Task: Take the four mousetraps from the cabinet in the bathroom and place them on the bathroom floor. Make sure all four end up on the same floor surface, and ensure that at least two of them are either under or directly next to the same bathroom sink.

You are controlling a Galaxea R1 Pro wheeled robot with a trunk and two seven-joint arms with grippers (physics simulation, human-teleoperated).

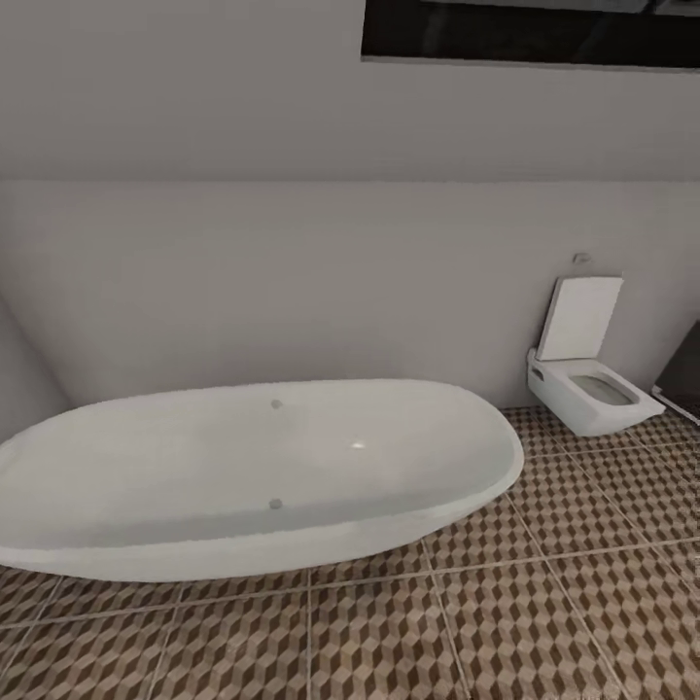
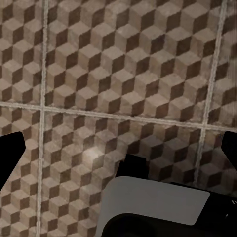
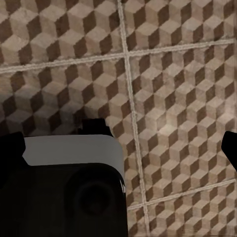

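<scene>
- Looking across a bathroom from the head view: big white oval bathtub [image 1: 253,476] at about 7 o'clock, up against the pale wall [image 1: 292,272].
- At 3 o'clock, a white square toilet [image 1: 588,384] with its lid [image 1: 579,317] up, hung on the same wall.
- Bathroom floor [image 1: 544,603] spread from 6 o'clock round to 4 o'clock, brown and beige cube tiles with pale lines.
- Dark window strip [image 1: 530,29] up at 1 o'clock.
- A dark edge [image 1: 683,374] just past the toilet at 3 o'clock; too little of it to say what it is.
- In the left wrist view, left gripper [image 2: 118,158] hanging over bare tiles [image 2: 123,64], dark finger tips [image 2: 11,157] far apart at both sides, so wide open, with nothing between them.
- In the right wrist view, right gripper [image 3: 121,148] wide open too, dark tips [image 3: 230,147] at the edges, nothing held, just tiles [image 3: 173,79] below.
- A grey and black robot part [image 3: 69,182] low in that view, and a pale one [image 2: 153,207] in the left wrist view.
- No mousetrap seen on any tile here, no cabinet and no sink seen either.
- Best guess: job barely begun or between trips. Left to do: find the cabinet, take out the traps, lay all four on this floor, two by the same sink.
</scene>
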